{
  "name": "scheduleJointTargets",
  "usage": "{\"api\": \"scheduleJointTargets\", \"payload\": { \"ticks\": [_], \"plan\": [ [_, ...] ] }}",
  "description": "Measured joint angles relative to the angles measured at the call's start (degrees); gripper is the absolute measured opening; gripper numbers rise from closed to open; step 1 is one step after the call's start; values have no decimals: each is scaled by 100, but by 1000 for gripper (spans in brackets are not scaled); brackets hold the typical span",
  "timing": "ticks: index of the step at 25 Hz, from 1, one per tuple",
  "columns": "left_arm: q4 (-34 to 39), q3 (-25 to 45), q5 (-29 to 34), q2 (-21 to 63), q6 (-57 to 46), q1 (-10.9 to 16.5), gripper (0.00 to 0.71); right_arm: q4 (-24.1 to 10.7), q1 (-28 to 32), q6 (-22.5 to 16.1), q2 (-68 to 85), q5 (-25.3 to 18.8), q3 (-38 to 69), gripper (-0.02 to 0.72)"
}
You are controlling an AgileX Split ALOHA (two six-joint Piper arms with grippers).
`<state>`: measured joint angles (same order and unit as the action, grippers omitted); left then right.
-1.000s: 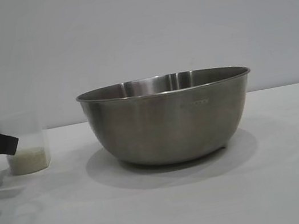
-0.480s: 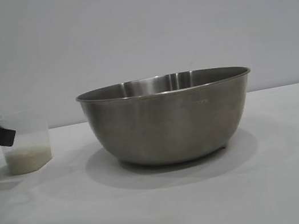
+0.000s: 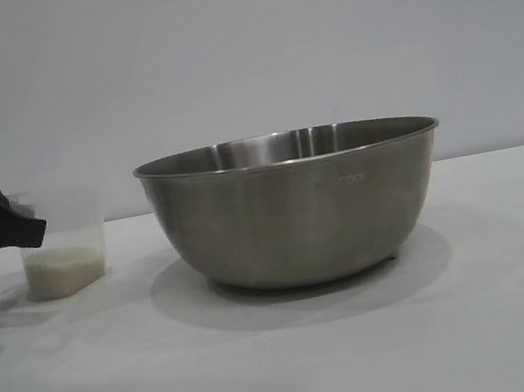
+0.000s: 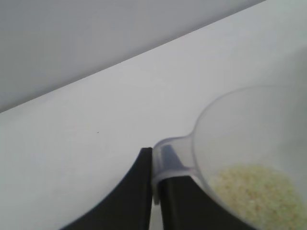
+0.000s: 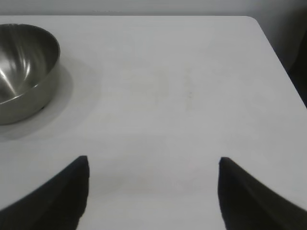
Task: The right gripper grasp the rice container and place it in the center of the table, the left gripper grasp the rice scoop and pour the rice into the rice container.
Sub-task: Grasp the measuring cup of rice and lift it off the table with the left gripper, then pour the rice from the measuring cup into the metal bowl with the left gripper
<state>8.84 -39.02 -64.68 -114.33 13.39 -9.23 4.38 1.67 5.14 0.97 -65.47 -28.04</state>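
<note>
Step in hand: transport of the scoop (image 3: 66, 259) toward the bowl (image 3: 295, 206). The bowl stands at the middle of the desk (image 3: 507, 315), so the placing step reads as done. The left claw (image 3: 30, 235) is clamped on the scoop's loop handle; the left wrist view shows both fingers (image 4: 136, 191) pressed against the handle. The scoop hangs upright, just clear of the desk, well left of the bowl, with rice (image 3: 66, 266) settled in its bottom. The right claw (image 5: 153, 191) is parked with its fingers apart over bare desk, the bowl well off to one side.

Next move, as judged: carry the scoop higher than the bowl's rim, bring it over the opening, then tip it by rolling the wrist. The lift must clear the rim first.

Change from a second ago: the scoop then sat on the desk nearer the left edge; it now rides higher and closer to the bowl, and the left claw has risen with it. The bowl is unmoved.
</note>
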Motion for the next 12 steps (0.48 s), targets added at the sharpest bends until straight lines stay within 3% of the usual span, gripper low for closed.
{"api": "scheduleJointTargets", "payload": {
  "ticks": [12],
  "plan": [
    [2682, -1106, -11, 427, 34, 0, 0, 0, 0, 0, 0, 0, 0, 479]
  ]
}}
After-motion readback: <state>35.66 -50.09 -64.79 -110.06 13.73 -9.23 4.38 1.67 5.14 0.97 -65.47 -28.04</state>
